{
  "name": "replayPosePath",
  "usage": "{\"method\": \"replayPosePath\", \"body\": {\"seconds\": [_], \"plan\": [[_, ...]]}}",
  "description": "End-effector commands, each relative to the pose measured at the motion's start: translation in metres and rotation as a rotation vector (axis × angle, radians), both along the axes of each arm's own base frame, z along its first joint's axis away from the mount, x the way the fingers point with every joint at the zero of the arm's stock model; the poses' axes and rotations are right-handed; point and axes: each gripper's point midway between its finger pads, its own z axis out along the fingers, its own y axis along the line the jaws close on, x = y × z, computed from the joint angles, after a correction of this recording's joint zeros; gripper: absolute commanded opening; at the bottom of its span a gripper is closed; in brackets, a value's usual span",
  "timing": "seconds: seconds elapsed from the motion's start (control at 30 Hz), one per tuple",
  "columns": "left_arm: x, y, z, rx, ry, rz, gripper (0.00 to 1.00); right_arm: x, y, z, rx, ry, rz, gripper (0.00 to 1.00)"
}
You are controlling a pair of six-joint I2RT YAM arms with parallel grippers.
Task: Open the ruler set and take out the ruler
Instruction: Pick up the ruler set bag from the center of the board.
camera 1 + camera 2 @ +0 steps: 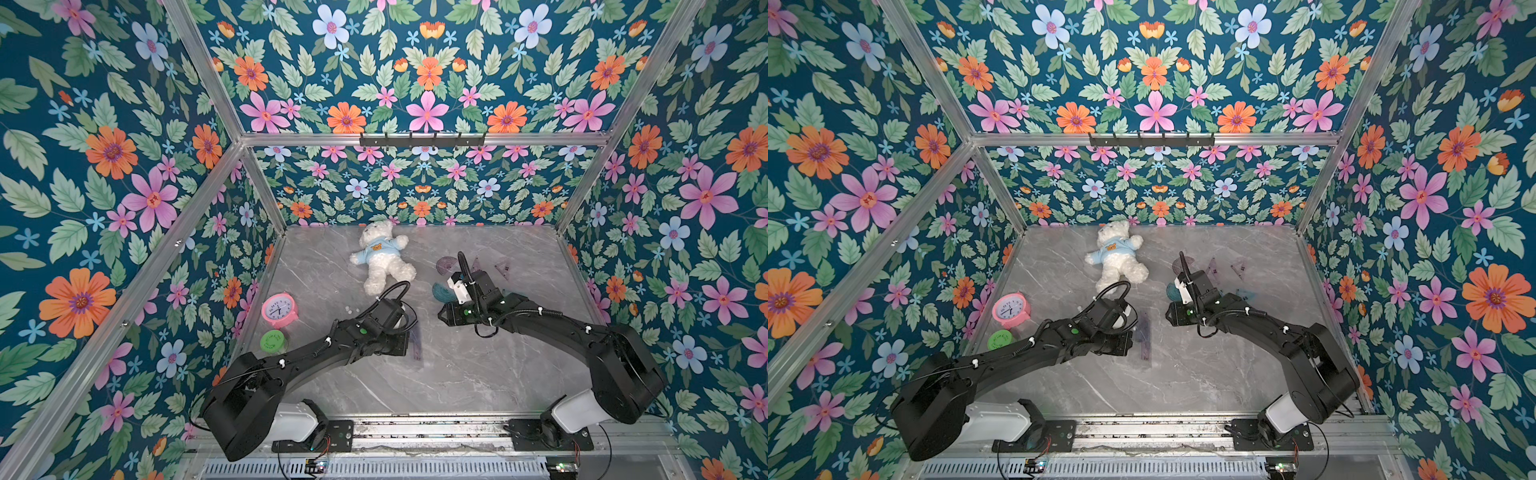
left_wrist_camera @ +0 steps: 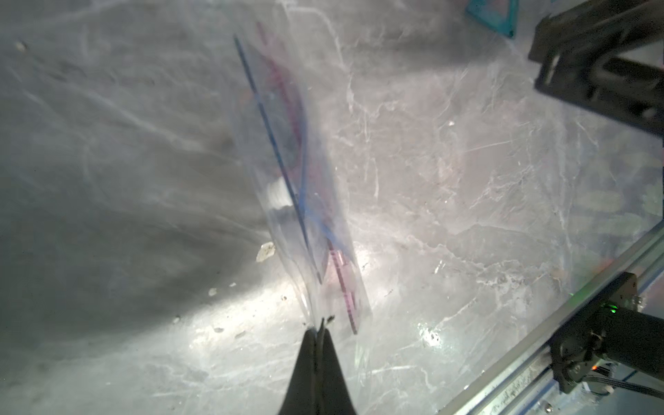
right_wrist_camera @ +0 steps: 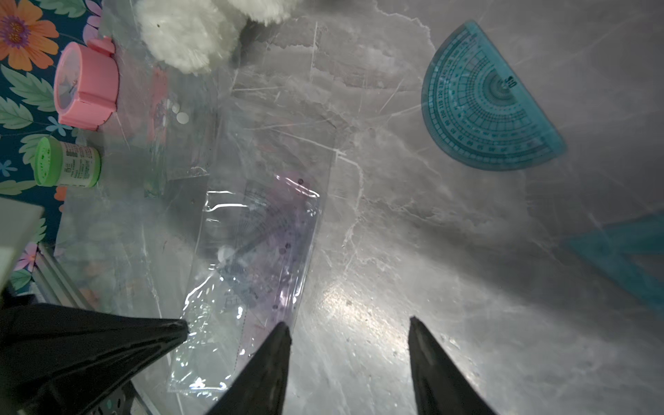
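The left fingers [image 2: 321, 328] are fully closed on one edge of the ruler set [image 2: 305, 201], a clear plastic bag that extends away from the fingertips over the near-middle area of the bench [image 1: 457, 382]. The left wrist view shows the bag almost edge-on and blurred; whether it is clear of the bench surface cannot be determined. A purple ruler [image 2: 343, 287] is inside the bag, together with other tinted pieces. The right fingers [image 1: 440, 316] stand roughly half open and hold nothing; they hang above the bench just beside the bag, so that the gripped end of the bag lies between the two sets of fingers. At the left edge of the bench stands a green-lidded jar [image 1: 273, 341], with a pink alarm clock [image 1: 279, 309] just behind it. Beyond the right fingers, a teal protractor [image 3: 492, 104] and a teal set square [image 3: 625, 258] lie loose on the bench. Farther back lie a purple protractor [image 1: 451, 262] and two purple set squares [image 1: 503, 266]. A white teddy bear [image 1: 384, 262] in a light blue shirt lies near the far edge
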Motion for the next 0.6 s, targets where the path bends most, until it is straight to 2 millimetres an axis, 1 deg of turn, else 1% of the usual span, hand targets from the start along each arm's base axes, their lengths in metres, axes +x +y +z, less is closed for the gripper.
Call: {"method": "replayPosePath", "body": {"seconds": [0.0,0.13,0.23,0.4,0.47,0.57], "plan": [[0.011,0.007,0.01,0.076,-0.087,-0.049,0.0,0.003,-0.007,0.011,-0.012,-0.021,-0.04,0.56],[0.03,0.005,0.032,0.139,-0.197,-0.097,0.0,0.005,-0.016,0.033,0.008,-0.066,-0.074,0.57],[0.043,0.0,0.047,0.174,-0.262,-0.134,0.0,0.008,-0.029,0.05,0.045,-0.091,-0.126,0.57],[0.059,-0.011,0.067,0.217,-0.363,-0.208,0.0,0.015,-0.065,0.077,0.151,-0.115,-0.258,0.57],[0.066,-0.013,0.075,0.261,-0.422,-0.238,0.0,0.018,-0.081,0.084,0.179,-0.13,-0.312,0.57],[0.078,-0.016,0.087,0.356,-0.528,-0.283,0.0,0.021,-0.103,0.093,0.206,-0.151,-0.387,0.59]]}}
